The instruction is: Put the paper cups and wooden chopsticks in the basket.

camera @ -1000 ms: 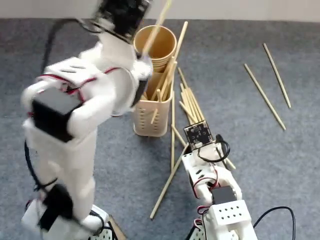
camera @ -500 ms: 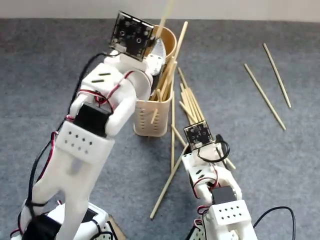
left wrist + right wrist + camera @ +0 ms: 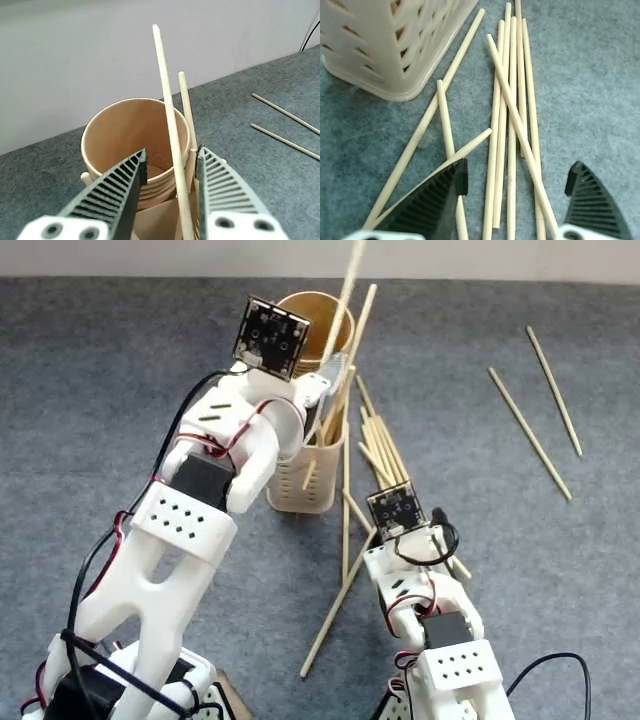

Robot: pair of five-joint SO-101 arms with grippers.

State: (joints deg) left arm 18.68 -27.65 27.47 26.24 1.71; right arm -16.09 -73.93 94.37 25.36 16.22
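Since a second ago: the left tool (image 3: pixel 172 150) has swung down from high over the basket (image 3: pixel 300 485) to sit right above it. The right tool (image 3: pixel 518 167) has not shifted.

Left tool: jaws narrow but parted. One chopstick (image 3: pixel 167 100) stands near-upright between them, its lower end down in the basket beside the stacked paper cups (image 3: pixel 115 130) nested there. The gap looks wider than the stick; whether a pad touches it I cannot tell from the wrist view.

Right tool: jaws wide, low over a bundle of loose chopsticks (image 3: pixel 512 100) lying on the bench (image 3: pixel 100 360) just beside the basket. Two more sticks (image 3: pixel 530 435) lie well apart from the rest.

Step in hand, as I judge it: dropping the stick in. To do it well, open fully before lifting, then pull straight up so the jaws neither drag the stick back out nor tip the basket. Sticks leaning at the rim could be knocked off.
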